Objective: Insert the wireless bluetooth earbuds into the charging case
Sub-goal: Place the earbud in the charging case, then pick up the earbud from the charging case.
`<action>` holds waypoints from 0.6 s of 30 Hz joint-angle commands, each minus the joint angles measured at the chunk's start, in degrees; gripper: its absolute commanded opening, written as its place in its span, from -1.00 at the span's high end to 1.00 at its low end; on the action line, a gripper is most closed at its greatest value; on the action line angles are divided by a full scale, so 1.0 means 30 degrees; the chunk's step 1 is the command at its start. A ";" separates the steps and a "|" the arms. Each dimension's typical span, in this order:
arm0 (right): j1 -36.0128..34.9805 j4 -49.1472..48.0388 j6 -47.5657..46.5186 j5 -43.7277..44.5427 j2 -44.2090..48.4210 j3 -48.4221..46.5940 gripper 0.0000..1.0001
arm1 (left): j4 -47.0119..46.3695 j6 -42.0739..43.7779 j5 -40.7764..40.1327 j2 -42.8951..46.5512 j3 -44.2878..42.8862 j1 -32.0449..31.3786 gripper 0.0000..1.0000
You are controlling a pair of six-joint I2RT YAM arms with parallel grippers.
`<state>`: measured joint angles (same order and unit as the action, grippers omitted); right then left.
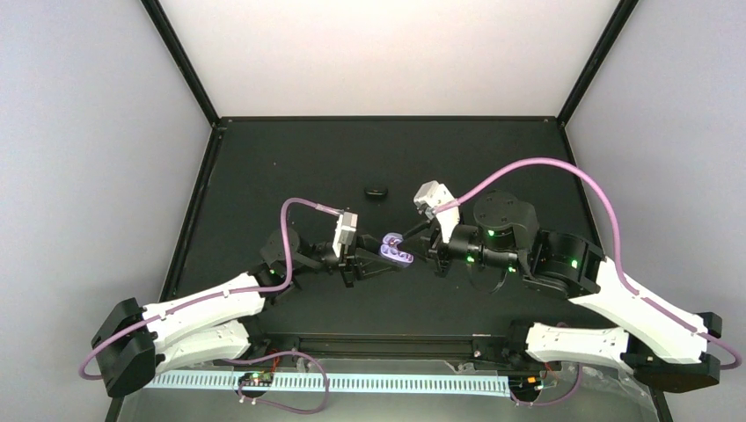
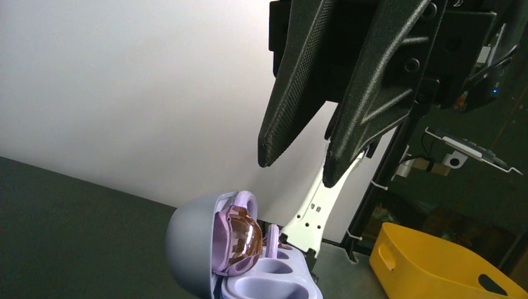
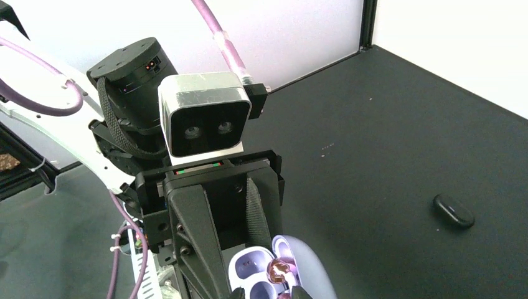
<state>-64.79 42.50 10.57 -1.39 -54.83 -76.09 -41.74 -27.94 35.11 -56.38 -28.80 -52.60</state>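
**Charging case.** The charging case [image 1: 396, 249] is near the centre of the tabletop [image 1: 308, 167], between the two arms. It is open. In the left wrist view the rounded lid [image 2: 193, 243] stands up on the left. The base [image 2: 274, 283] lies beside it with its pale wells facing up. A glossy lavender dome with brown reflections [image 2: 240, 240] sits on the inner face of the lid. The views do not show whether the case rests on the tabletop or is lifted clear of it.

**Left pincer.** The left pincer [image 1: 378, 264] is clamped on the charging case. It grips from the left side, and the case projects beyond its tips. In the right wrist view its two black fingers [image 3: 258, 215] run down onto the case below the silver wrist camera [image 3: 204, 121].

**Right pincer.** The right pincer [image 2: 297, 173] is directly above the open case, with its tips pointing down toward the case. The two textured fingers [image 2: 292, 118] are slightly apart. A narrow gap of light background shows between the tips, and nothing is gripped. The tips are clear of the case and do not touch it.

**Other items.** A black oval piece [image 1: 376, 189] lies flat on the tabletop, on the far side of the case and well apart from both pincers. A yellow bin [image 2: 436, 265] is visible off the tabletop in the left wrist view.
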 commanded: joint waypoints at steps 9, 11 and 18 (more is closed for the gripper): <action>0.1457 -0.0806 0.2095 -0.2264 0.0098 0.0392 0.64 | 0.0404 0.0579 -0.0577 0.0422 -0.0801 -0.0133 0.97; 0.1578 -0.0882 0.2217 -0.2587 0.0126 0.0529 0.64 | 0.0456 0.0573 -0.0691 0.0493 -0.0802 -0.0134 0.97; 0.1669 -0.0746 0.2353 -0.3012 0.0026 0.0722 0.64 | 0.0584 0.0681 -0.0991 0.0759 -0.0716 -0.0160 0.97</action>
<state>-60.23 41.10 16.45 -8.54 -55.02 -74.46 -39.22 -27.03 33.08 -55.51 -28.80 -52.64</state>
